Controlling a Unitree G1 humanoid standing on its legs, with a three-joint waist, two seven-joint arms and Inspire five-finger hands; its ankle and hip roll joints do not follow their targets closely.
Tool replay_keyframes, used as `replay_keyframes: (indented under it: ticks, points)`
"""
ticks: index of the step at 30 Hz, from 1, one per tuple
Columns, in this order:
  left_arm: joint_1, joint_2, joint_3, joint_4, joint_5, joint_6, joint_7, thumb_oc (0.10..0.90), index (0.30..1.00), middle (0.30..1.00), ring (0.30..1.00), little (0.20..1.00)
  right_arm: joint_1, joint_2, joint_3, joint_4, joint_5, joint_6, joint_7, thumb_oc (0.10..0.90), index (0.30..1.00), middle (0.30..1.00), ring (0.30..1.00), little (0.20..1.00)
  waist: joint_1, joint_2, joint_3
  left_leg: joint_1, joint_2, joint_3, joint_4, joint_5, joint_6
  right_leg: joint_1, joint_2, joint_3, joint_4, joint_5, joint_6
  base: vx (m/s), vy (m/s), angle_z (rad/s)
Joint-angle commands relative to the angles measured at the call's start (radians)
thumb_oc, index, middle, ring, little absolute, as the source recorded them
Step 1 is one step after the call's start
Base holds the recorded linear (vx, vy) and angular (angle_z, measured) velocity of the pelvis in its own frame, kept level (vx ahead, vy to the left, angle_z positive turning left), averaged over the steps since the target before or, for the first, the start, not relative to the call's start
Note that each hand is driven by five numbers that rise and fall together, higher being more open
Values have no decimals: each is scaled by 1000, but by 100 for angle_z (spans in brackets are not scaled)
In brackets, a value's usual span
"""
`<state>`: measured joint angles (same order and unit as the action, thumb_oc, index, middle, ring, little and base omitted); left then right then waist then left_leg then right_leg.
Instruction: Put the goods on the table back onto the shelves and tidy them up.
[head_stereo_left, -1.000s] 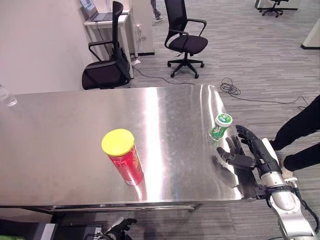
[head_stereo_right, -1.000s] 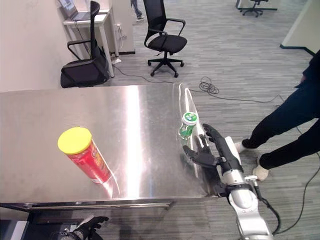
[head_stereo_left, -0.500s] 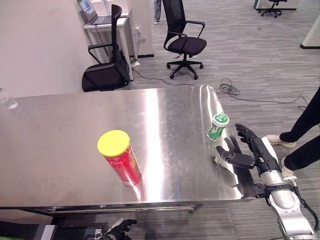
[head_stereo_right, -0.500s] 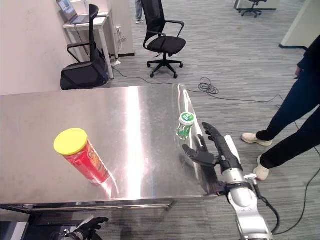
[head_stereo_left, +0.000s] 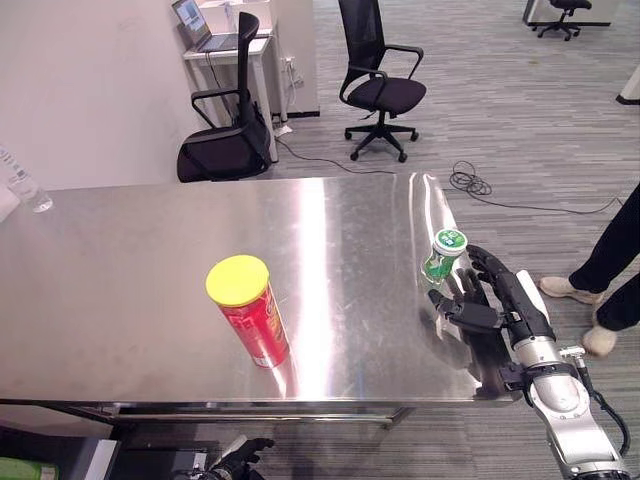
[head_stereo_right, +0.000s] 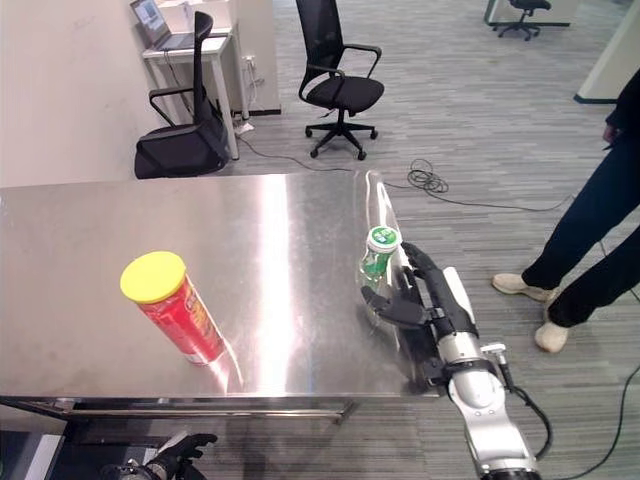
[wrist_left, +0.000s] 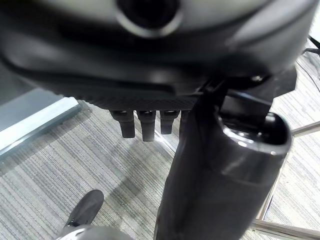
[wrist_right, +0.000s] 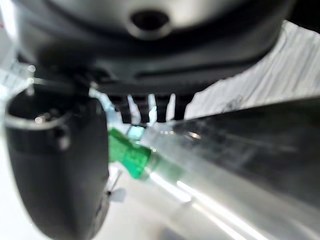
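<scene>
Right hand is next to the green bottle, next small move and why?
Probably ease the right hand a little further forward and close its fingers round the green bottle. The bottle stands upright near the table's right edge, just ahead of the hand, whose fingers are spread and hold nothing. The red can stands far off to the left, so the bottle is nearer.

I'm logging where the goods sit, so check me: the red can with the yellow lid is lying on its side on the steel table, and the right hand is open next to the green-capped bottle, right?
Not quite. The red can stands upright on the steel table, yellow lid on top, as the left eye view shows. The rest holds: the right hand is open next to the green-capped bottle.
</scene>
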<state>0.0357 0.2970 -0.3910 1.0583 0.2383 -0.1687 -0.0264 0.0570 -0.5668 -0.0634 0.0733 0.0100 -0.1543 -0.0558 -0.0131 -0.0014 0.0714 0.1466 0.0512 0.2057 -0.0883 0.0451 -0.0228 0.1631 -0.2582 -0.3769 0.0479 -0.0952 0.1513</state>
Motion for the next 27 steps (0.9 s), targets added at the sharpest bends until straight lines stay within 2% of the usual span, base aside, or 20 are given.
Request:
replay_keyframes:
  ticks: [1, 27]
  points:
    - [-47, 12, 6, 43, 8, -23, 20, 800, 900, 900, 900, 900, -173, -40, -38, -10, -7, -87, -62, 800, 900, 900, 900, 900, 31, -22, -17, 24, 23, -14, 1, -117, -46, -42, -62, 34, -7, 157, 47, 0, 0, 0]
    - [-56, 6, -16, 72, -17, -17, 47, 800, 900, 900, 900, 900, -326, -33, 70, 164, -37, -48, -144, 800, 900, 900, 900, 900, 63, -28, -20, 15, 18, -31, 1, -112, -44, -35, -63, 15, -7, 156, 44, -1, 3, 3]
